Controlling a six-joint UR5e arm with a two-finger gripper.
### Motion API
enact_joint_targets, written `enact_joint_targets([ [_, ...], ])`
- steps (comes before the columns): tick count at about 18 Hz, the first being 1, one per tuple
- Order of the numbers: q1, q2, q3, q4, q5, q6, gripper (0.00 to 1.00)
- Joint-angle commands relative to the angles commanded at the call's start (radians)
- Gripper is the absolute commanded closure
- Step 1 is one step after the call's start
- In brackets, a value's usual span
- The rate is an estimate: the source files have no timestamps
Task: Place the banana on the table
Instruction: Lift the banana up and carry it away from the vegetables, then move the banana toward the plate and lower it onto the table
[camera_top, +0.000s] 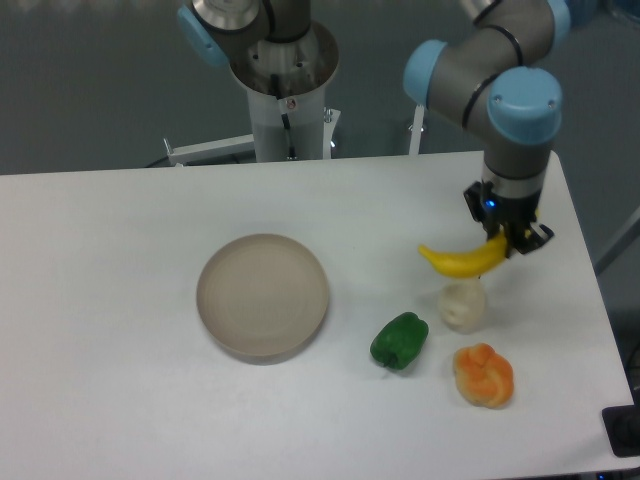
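The banana (463, 260) is held by its right end in the gripper (507, 238), whose fingers are clamped on it, at about 3 o'clock on the white desk (110, 300). It is carried level above a small pale object (462, 305), which lies directly beneath it. A green pepper (399, 340) is seen at 7 o'clock from the banana and a lumpy orange fruit (484, 375) at 6 o'clock. A round beige plate (262, 295) is set well apart at 9 o'clock.
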Motion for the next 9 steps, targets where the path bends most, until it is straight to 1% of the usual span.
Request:
enact_joint_targets([
  [3,-0.006,0.022,-0.049,-0.005,-0.015,-0.053,0.69],
  [5,-0.009,0.022,-0.075,-0.005,-0.034,-0.129,0.69],
  [7,-0.012,0.022,-0.118,-0.002,-0.038,-0.205,0.68],
  [9,-0.012,0.017,-0.135,0.0,-0.066,-0.29,0.68],
])
